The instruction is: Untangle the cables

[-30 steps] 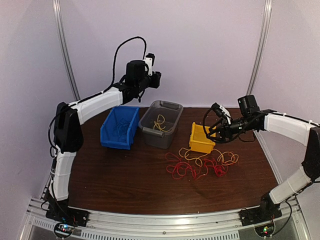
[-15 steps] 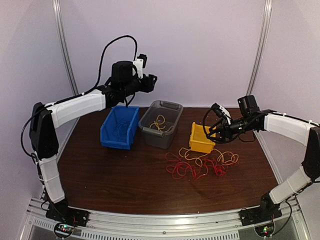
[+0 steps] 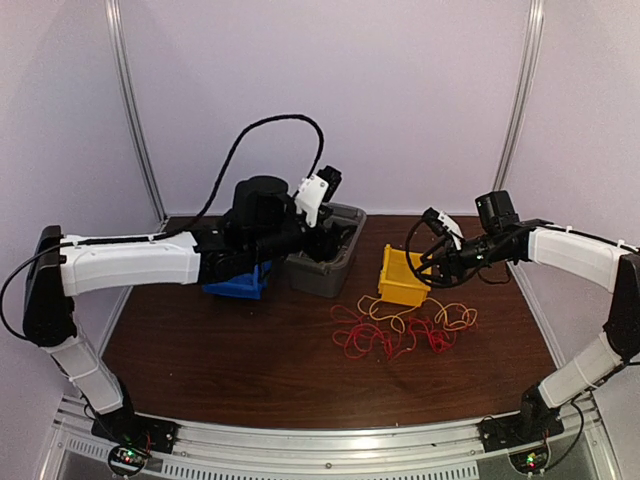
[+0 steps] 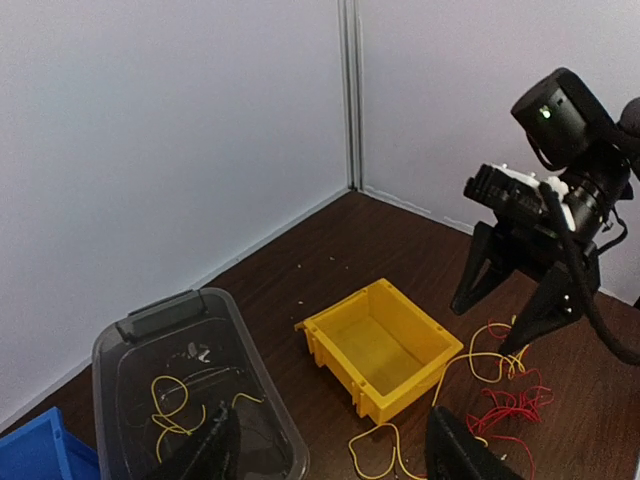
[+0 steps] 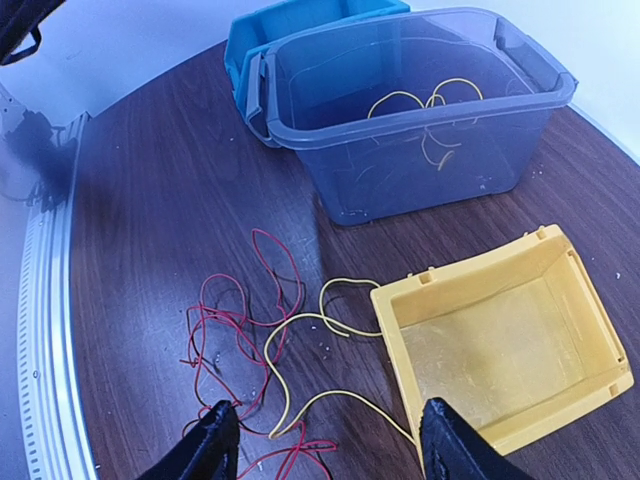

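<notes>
**Top external view.** The cables (image 3: 400, 328) lie on the desk (image 3: 250, 365) as one tangle of red and yellow-orange strands, just in front of the yellow bin (image 3: 400, 287). The left arm reaches across the blue bin (image 3: 232, 287) and hides most of it. The left pincer (image 3: 335, 240) sits over the grey bin (image 3: 335, 272); how far it is open cannot be told from this view. The right pincer (image 3: 424, 262) hangs over the yellow bin, clear of the tangle.

**Left wrist view.** The two fingers of the left pincer (image 4: 332, 430) show at the lower edge, set wide apart with nothing between them. Below and to the left stands the grey bin (image 4: 160, 315), with yellow strands (image 4: 165, 405) on its floor. A corner of the blue bin (image 4: 30, 455) shows beside it. The yellow bin (image 4: 400, 395) stands to the right of the grey bin, apart from it. The tangle (image 4: 505, 405) lies on the desk past the yellow bin, under the right pincer (image 4: 487, 330), whose fingers are spread.

**Right wrist view.** The right pincer (image 5: 330, 425) has its fingers wide apart and grips nothing. The tangle (image 5: 245, 330) lies on the desk beneath it. One yellow-orange strand runs up against the near corner of the yellow bin (image 5: 480, 265). The grey bin (image 5: 420, 150) stands beyond, holding yellow strands (image 5: 435, 100), with the blue bin (image 5: 300, 25) just behind it.
</notes>
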Available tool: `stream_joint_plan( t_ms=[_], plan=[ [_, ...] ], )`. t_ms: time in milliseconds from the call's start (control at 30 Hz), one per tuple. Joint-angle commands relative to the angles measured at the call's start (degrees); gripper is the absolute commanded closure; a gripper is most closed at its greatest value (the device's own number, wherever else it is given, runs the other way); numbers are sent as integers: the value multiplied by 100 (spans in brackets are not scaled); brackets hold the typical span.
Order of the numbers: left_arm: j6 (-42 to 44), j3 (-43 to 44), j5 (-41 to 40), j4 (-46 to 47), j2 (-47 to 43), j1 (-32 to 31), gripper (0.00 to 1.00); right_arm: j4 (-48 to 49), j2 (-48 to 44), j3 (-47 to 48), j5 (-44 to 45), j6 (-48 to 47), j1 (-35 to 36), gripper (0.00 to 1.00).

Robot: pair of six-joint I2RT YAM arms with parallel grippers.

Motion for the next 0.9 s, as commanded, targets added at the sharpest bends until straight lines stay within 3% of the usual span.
stream_joint_plan(
  t_ms=[0, 367, 500, 633, 867],
  plan=[
    [-72, -515, 273, 485, -49, -151, 35, 48, 25, -27, 174, -109, -21, 37],
    [-755, -253, 314, 236, 1169, -414, 36, 74, -108, -124, 381, -199, -100, 38],
    [-879, 38, -87, 324, 1724, -547, 24, 65, -97, -114, 359, -195, -119, 38],
    [-1074, 350, -180, 234, 2159, -547, 18, 70, -98, -124, 383, -204, -130, 38],
    [-1255, 428, -285, 172, 2545, -559, 20, 113, -112, -150, 385, -178, -179, 38]
  ],
)
